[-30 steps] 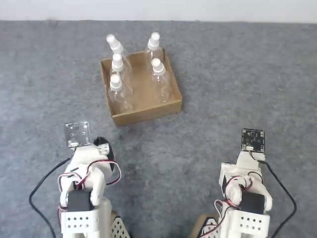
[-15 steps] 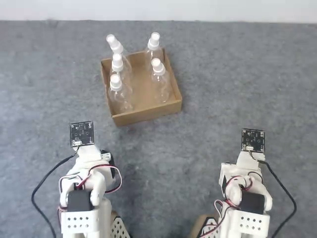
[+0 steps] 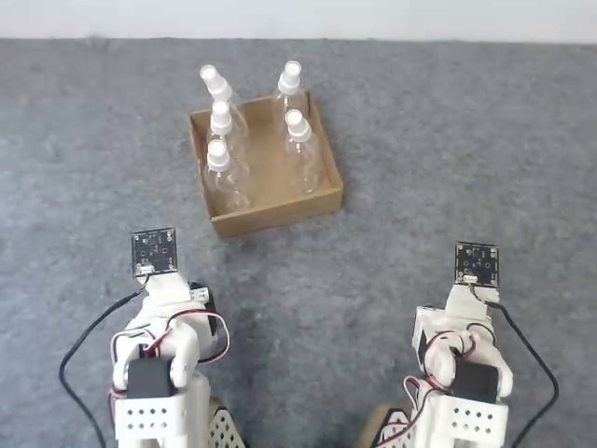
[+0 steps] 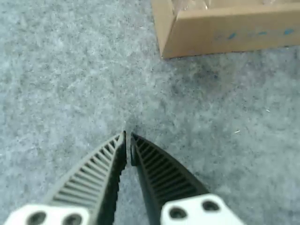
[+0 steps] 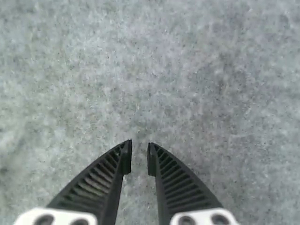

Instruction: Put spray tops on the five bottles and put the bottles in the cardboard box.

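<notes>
Grey carpet (image 3: 466, 140) carries the cardboard box (image 3: 276, 213), well apart from both arms (image 3: 154, 359); all five bottles (image 3: 227, 185) stand inside it, long axes vertical, spray tops (image 3: 217, 156) uppermost. Task judged complete: arms should sit parked clear. Left gripper (image 4: 128, 140) fingers closed on nothing, right gripper (image 5: 139, 152) narrowly parted, empty

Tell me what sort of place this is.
Probably a robotics lab bench or hobby workspace: two white plastic robot arms with exposed wiring sit on a grey felt-like mat, facing a small brown cardboard box of clear plastic spray bottles.
</notes>
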